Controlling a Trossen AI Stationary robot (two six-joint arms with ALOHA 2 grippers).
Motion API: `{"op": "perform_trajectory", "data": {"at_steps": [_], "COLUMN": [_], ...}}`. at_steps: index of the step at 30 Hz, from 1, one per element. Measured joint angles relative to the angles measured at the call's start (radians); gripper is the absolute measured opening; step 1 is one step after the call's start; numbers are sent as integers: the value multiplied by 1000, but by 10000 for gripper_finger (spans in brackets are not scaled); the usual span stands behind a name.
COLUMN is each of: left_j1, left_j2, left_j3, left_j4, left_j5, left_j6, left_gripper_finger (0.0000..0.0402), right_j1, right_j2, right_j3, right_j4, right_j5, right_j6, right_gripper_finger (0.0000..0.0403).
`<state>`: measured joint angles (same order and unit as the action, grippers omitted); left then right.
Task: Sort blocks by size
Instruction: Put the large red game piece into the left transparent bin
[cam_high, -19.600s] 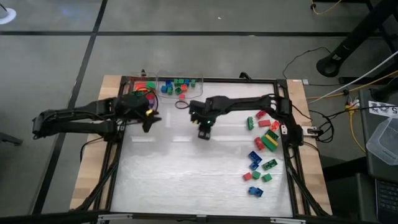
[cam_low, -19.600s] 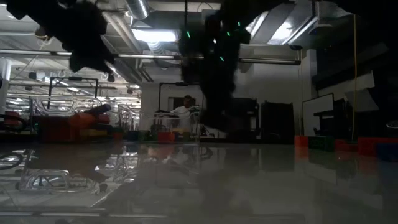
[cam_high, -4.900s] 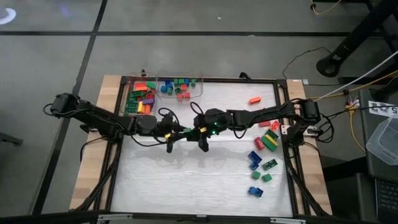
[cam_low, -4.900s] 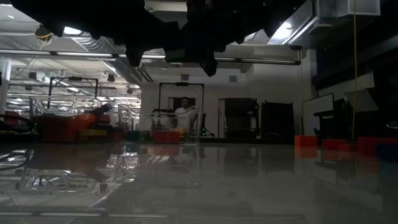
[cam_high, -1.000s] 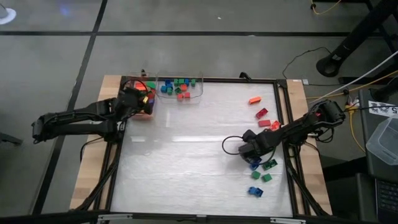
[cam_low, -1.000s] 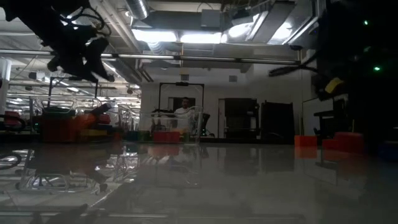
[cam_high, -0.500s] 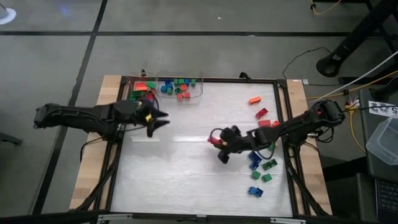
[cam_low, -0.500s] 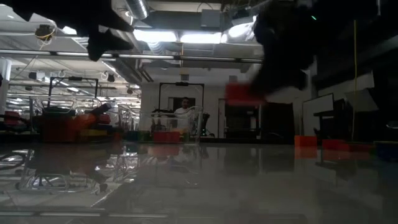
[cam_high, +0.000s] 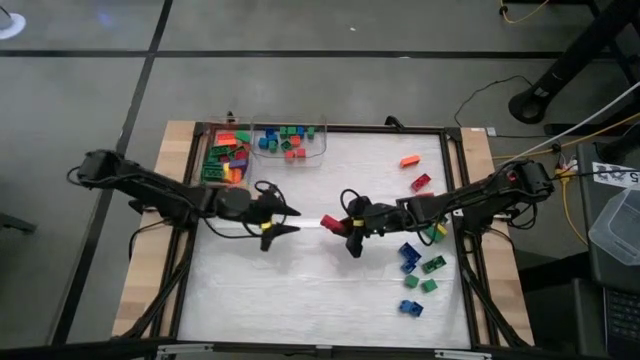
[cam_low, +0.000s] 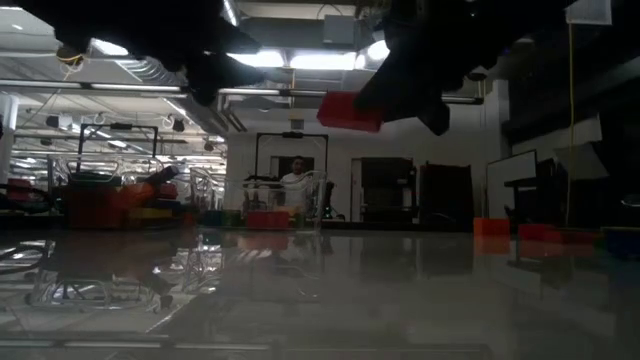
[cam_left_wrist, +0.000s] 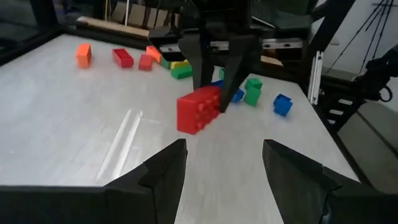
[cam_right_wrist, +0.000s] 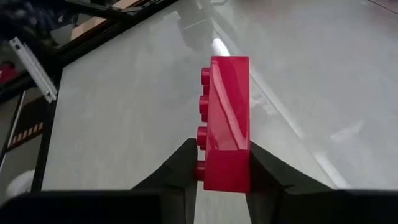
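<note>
The white tabletop (cam_high: 300, 280) fills the middle of the high view, inside a dark frame. On its far left corner stand two clear bins: the left bin (cam_high: 224, 158) holds longer blocks in green, orange, yellow and purple, and the right bin (cam_high: 290, 142) holds small square blocks in blue, green and red. Both dark arms reach to the centre of the tabletop and their ends are near each other. The right gripper (cam_high: 340, 224) holds a long red block (cam_high: 330, 223) above the surface; its fingers (cam_right_wrist: 180, 165) are closed narrow on the two long sides of the block, with the studs to one side. The left gripper (cam_high: 285, 220) is just beside this block and points at it, with its fingers (cam_left_wrist: 165, 171) spread apart and nothing between them. The other loose blocks (cam_high: 420, 250) lie on the right part of the tabletop: an orange block (cam_high: 409, 160) and a red block (cam_high: 420, 182) farther back, and blue and green ones nearer the front edge.
</note>
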<state>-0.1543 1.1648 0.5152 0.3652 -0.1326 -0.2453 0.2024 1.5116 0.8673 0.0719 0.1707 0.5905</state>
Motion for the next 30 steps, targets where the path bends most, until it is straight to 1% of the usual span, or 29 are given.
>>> {"op": "perform_trajectory", "data": {"at_steps": [2, 7, 12, 15, 21, 30], "left_j1": [0, 0, -6, -11, -10, -9], "left_j2": [49, 159, 247, 286, 329, 338], "left_j3": [0, 0, 0, 1, 2, 21], "left_j4": [64, 219, 350, 414, 467, 473], "left_j5": [-1, 0, 0, 24, 29, 27], "left_j6": [15, 10, 7, 6, -10, -6], "left_gripper_finger": [200, 200, 200, 200, 200, 200], "right_j1": [0, 0, 0, 0, 0, 1], "right_j2": [0, 0, 0, -1, -1, -2], "right_j3": [0, 0, 0, 0, 0, -1], "right_j4": [9, 37, 63, 64, 94, 102], "right_j5": [-15, -52, -52, -52, -52, -54], "right_j6": [-22, -60, -101, -102, -132, -158], "right_gripper_finger": [96, 112, 102, 96, 111, 99]}}
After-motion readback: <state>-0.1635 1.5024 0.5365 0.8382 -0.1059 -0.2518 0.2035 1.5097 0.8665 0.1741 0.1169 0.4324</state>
